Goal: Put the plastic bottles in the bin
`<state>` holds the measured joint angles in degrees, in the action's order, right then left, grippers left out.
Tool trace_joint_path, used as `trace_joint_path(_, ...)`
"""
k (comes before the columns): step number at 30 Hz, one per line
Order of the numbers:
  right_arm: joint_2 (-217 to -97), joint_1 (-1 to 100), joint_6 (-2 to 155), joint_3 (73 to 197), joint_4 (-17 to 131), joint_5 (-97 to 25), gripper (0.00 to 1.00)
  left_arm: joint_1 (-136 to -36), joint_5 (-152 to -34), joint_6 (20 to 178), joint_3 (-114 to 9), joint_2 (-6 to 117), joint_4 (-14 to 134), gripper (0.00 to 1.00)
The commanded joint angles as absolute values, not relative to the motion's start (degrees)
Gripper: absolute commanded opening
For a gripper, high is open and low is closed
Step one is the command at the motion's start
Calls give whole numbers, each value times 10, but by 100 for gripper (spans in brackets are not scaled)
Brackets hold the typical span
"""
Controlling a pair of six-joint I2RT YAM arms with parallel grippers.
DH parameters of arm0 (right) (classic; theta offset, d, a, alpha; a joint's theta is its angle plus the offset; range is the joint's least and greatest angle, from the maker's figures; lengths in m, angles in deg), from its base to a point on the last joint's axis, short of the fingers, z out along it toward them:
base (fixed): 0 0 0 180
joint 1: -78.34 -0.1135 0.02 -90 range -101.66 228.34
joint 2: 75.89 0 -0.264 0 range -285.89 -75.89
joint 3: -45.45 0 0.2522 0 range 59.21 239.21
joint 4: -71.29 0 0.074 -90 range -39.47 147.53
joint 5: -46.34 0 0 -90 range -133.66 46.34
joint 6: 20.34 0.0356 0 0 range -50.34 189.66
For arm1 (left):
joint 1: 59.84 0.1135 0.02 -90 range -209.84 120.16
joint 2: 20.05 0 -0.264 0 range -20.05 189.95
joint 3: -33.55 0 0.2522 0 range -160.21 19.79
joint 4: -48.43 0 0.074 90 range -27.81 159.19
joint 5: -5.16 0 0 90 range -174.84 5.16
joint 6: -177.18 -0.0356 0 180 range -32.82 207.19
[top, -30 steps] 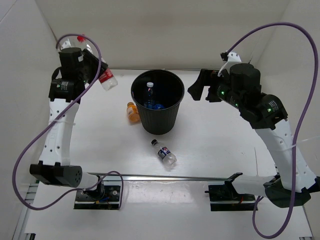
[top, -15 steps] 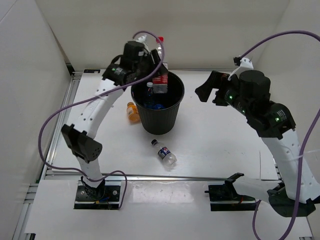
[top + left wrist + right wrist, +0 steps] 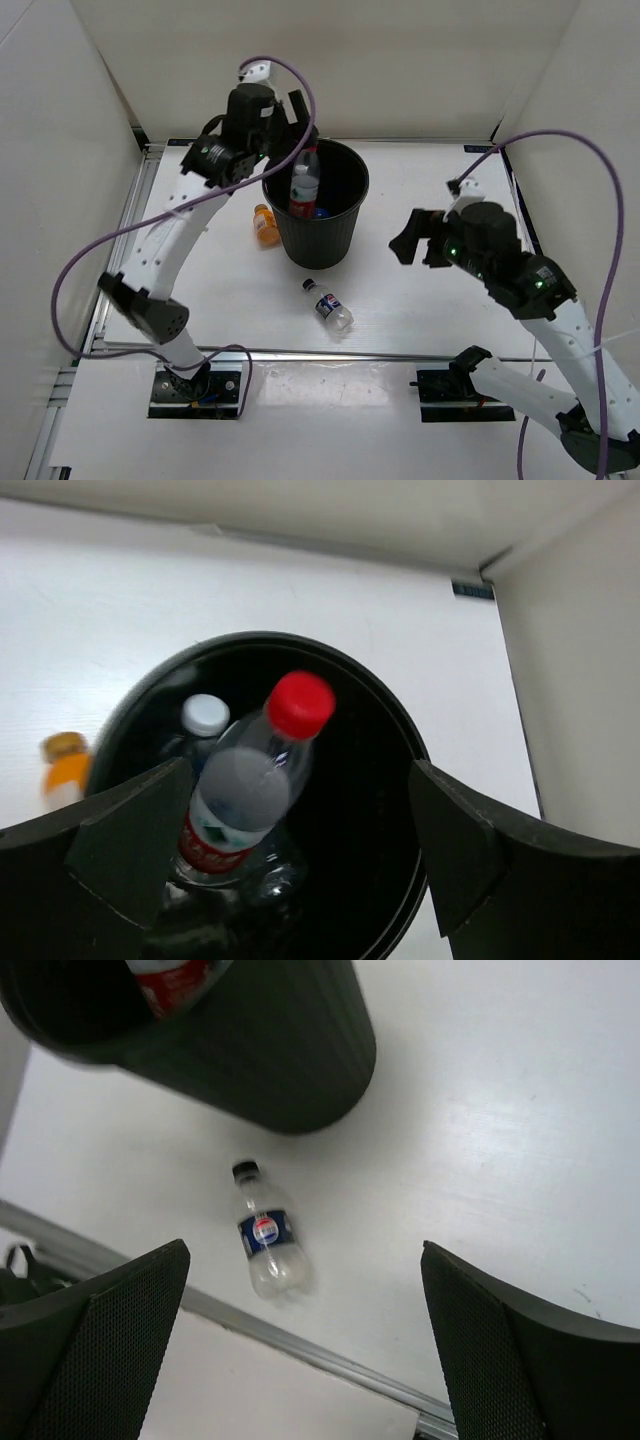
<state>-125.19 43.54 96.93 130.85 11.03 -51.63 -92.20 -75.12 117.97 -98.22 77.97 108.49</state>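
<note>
White table (image 3: 430,180), boxed in by white walls. The bin (image 3: 320,240) stands upright at mid-table, toward the back.

Left gripper (image 3: 300,775): poised over the bin mouth, jaws spread wide, holding nothing. The red-capped bottle (image 3: 245,800) sits inside the bin directly beneath it, cap up and tilted. Neither of the fingers (image 3: 120,840) touches it. A white-capped bottle (image 3: 205,716) is in the bin just beside it. Blue shows deeper down, but the count there is not clear.

Right gripper (image 3: 408,240): hovers above the table to the right of the bin, jaws spread wide, empty.

Outstanding items, both on the table outside the bin:
- Orange bottle (image 3: 264,224), just beside the bin's left wall. Whether it touches the wall cannot be told.
- Dark-labelled bottle (image 3: 268,1242), lying on its side in front of the bin and apart from it.

Governing relation: the dark-labelled bottle lies to the right gripper's left and nearer the arm bases. Its long axis is diagonal, with the cap toward the bin and the base toward the front rail. The right wrist view frames it between the open fingers. The left gripper is across the bin from it, so the right arm is judged nearer. A grasp across the body would need the jaws squared to that diagonal. The orange bottle falls more naturally to the left arm.
</note>
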Motion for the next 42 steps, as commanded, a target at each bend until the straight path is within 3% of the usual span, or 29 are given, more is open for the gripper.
trace_joint_path(1, -1219, 392, 948, 1246, 151, -517, 100, -922, -644, 1154, -945, 693, 1082, 100)
trace_joint_path(6, -1212, 291, 866, 1167, 213, -532, 100, -922, -537, 1137, -843, 623, 1082, 100)
trace_joint_path(13, -1311, 131, 774, 1078, 313, -648, 100, -888, -478, 1179, -673, 465, 1090, 100)
trace_joint_path(25, -1507, 111, 786, 1047, 508, -580, 100, -859, -447, 1206, -602, 393, 1203, 100)
trace_joint_path(38, -1640, 123, 879, 1036, 541, -532, 100, -859, -439, 1193, -585, 347, 1247, 100)
trace_joint_path(40, -1646, 123, 886, 1045, 533, -532, 96, -859, -433, 1193, -585, 347, 1254, 100)
trace_joint_path(42, -1652, 123, 886, 1056, 508, -525, 81, -859, -420, 1187, -585, 342, 1260, 100)
